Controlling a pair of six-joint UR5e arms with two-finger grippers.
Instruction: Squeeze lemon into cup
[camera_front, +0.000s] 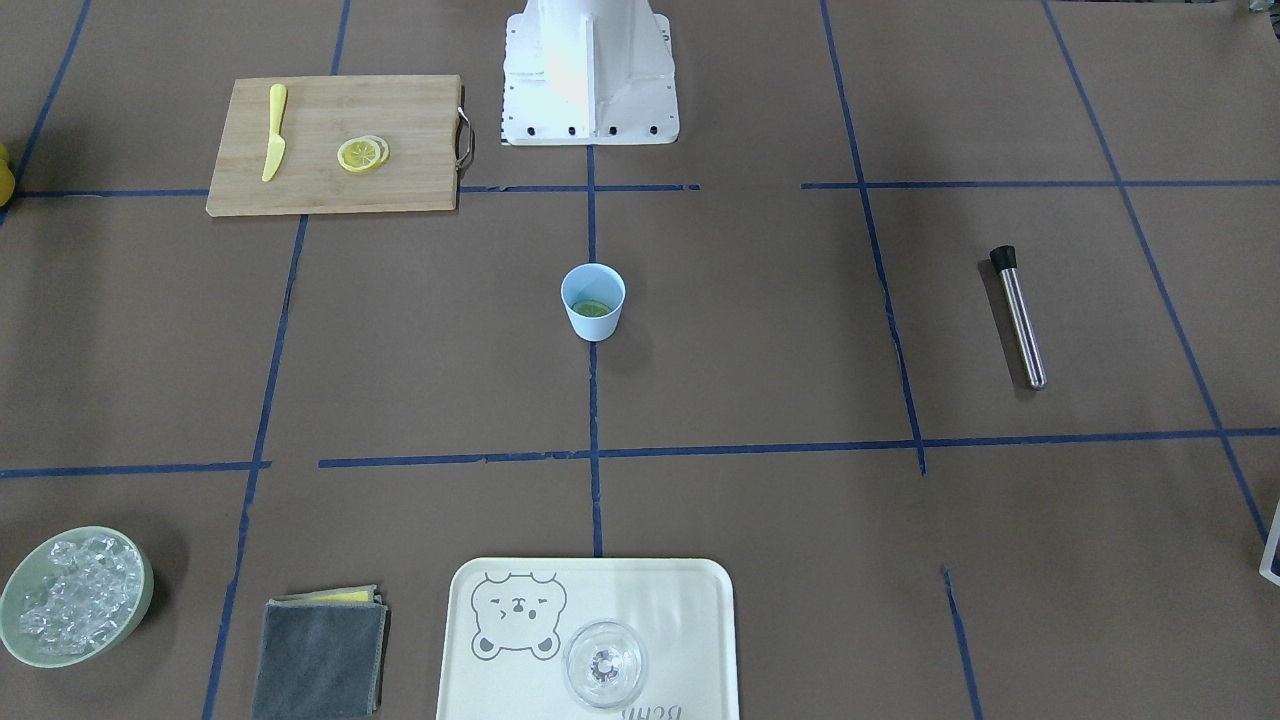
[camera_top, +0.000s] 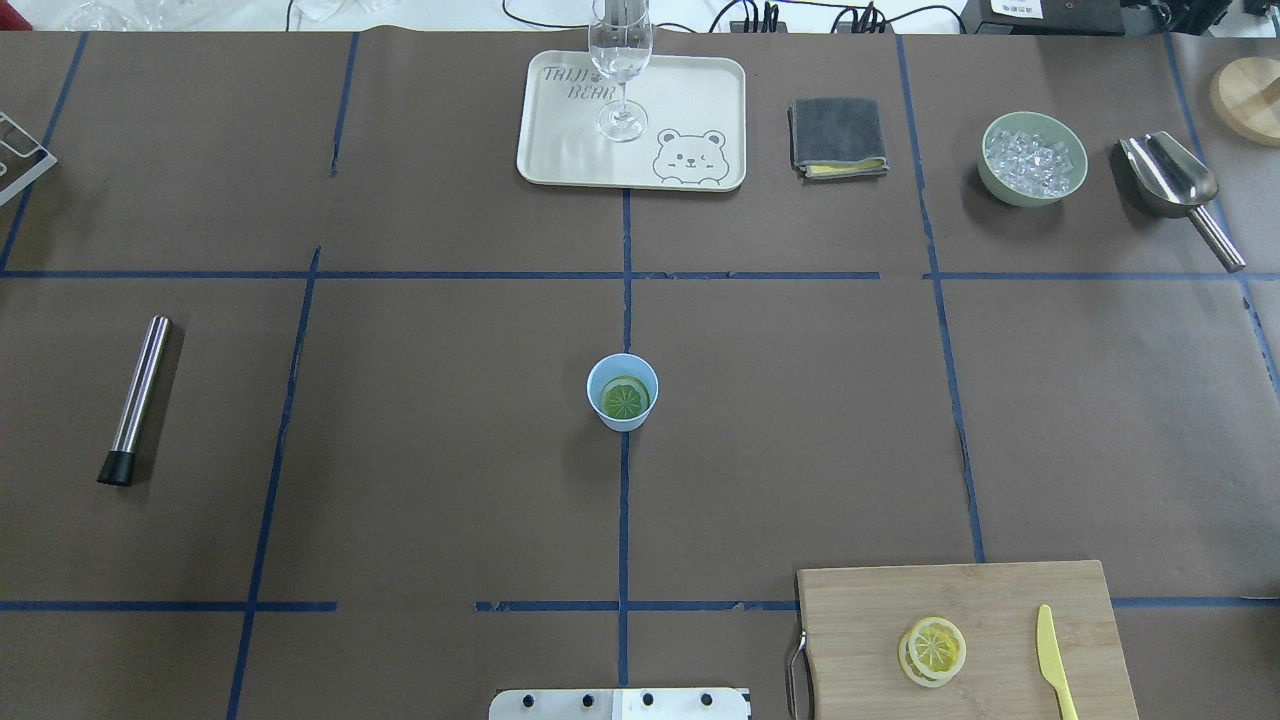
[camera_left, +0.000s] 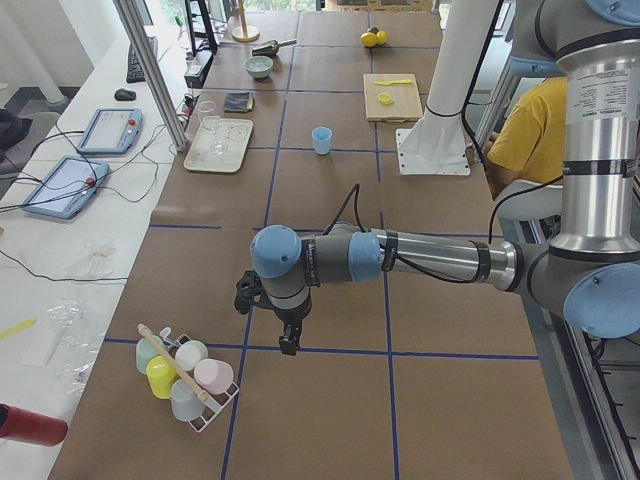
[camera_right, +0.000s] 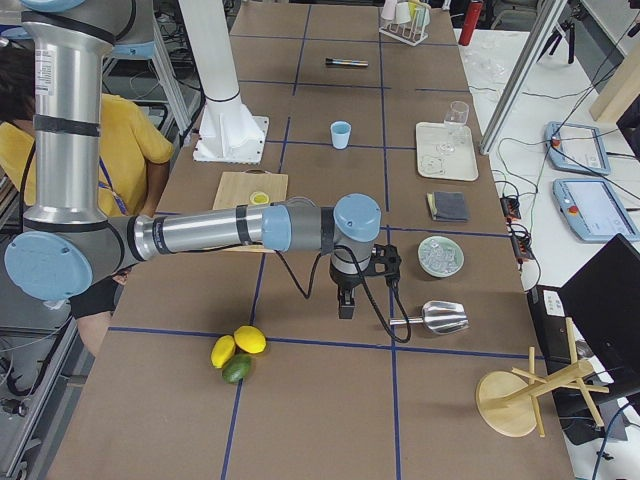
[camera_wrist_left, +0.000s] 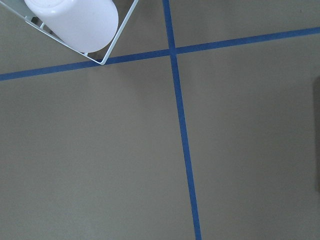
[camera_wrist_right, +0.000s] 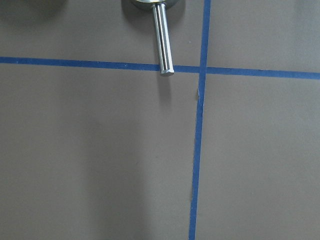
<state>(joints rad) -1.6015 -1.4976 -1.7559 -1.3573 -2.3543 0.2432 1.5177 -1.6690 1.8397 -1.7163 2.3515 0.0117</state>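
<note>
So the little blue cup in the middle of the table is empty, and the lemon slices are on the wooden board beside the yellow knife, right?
Not quite: the cup is not empty. The overhead view shows a greenish citrus slice lying inside it. The rest holds: the lemon slices lie on the wooden board beside the yellow knife.

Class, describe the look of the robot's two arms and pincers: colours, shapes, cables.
Both the left arm and right arm are round silver-grey tubes joined by grey housings with light-blue caps. Each ends in a small black pincer, the left pincer and right pincer. A thin black cable loops from each forearm to the wrist.
</note>
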